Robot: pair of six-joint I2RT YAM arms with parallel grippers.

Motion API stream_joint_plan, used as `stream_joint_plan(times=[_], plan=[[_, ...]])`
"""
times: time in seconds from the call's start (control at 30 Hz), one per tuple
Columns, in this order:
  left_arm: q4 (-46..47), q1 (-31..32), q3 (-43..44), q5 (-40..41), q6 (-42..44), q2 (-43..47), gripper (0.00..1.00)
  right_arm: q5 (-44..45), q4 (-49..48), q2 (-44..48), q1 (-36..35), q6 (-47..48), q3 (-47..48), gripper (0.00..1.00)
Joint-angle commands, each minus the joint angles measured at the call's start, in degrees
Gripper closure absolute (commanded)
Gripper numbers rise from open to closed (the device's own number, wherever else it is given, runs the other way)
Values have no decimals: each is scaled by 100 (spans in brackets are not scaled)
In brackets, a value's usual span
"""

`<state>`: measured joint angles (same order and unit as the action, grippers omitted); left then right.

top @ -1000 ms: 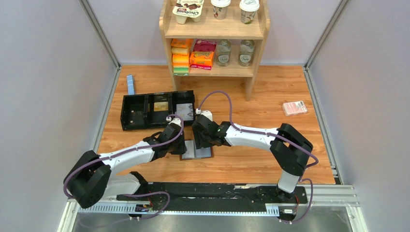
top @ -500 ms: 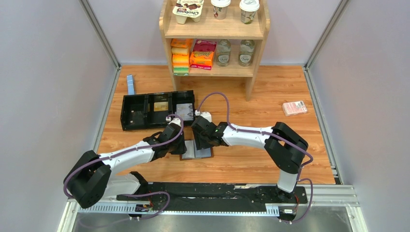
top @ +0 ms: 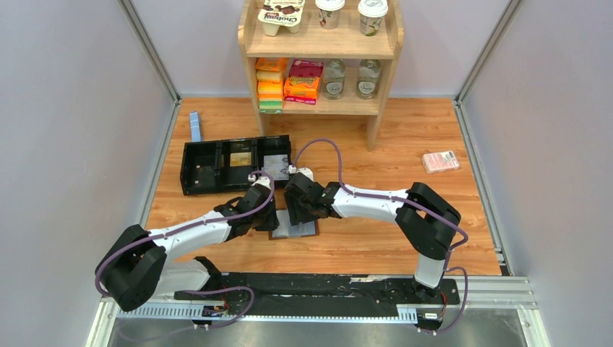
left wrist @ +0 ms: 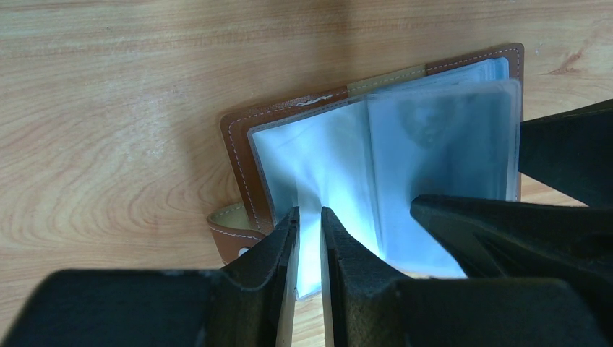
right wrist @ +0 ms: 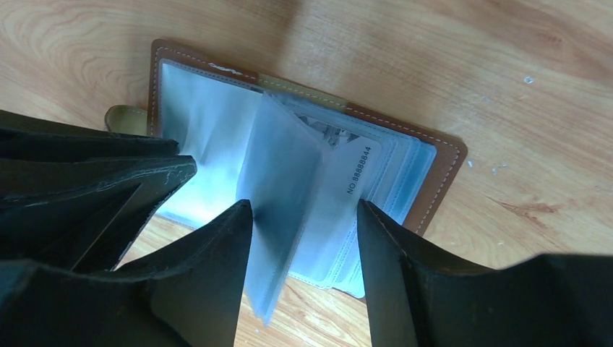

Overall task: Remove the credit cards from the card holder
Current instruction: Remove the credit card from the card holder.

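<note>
The card holder point(top: 305, 230) lies open on the wooden table, brown leather point(left wrist: 238, 155) round pale blue plastic sleeves. My left gripper point(left wrist: 308, 230) stands over its left half with the jaws a narrow gap apart; the flat sleeve shows through the gap and nothing is pinched. My right gripper point(right wrist: 303, 213) is open, its fingers astride a raised sleeve point(right wrist: 278, 195) that leans against one of its fingers. In the sleeve behind it sits a pale credit card point(right wrist: 356, 172) with a printed number. In the top view the left gripper point(top: 272, 219) and the right gripper point(top: 298, 214) meet over the holder.
A long black compartmented tray point(top: 217, 168) lies just behind the grippers. A narrow blue strip point(top: 194, 126) is at the back left and a pink-red packet point(top: 440, 161) at the right. A wooden shelf unit point(top: 322, 47) with goods stands at the back.
The right arm has edged slightly to the left over the holder. The left arm and the holder have stayed put.
</note>
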<state>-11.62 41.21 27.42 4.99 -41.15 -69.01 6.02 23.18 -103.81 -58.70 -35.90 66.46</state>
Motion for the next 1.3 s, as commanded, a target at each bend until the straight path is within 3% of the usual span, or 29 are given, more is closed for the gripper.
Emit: stream_joint_plan(times=[0.0,0.23,0.47,0.93,1.27], plan=[[-157,19,-79,-148,-113,-121,76,-382,-296,194,-45,22,210,43],[-122,19,-132,-157,-166,-51,76,-365,-270,379,-54,39,184,37],[-139,19,-167,-130,-192,2,76,293,63,555,-45,74,210,29],[-148,19,-184,-130,-201,2,76,751,213,291,-45,171,315,31],[-139,10,-175,-139,-201,-16,76,532,64,-60,-45,338,412,31]])
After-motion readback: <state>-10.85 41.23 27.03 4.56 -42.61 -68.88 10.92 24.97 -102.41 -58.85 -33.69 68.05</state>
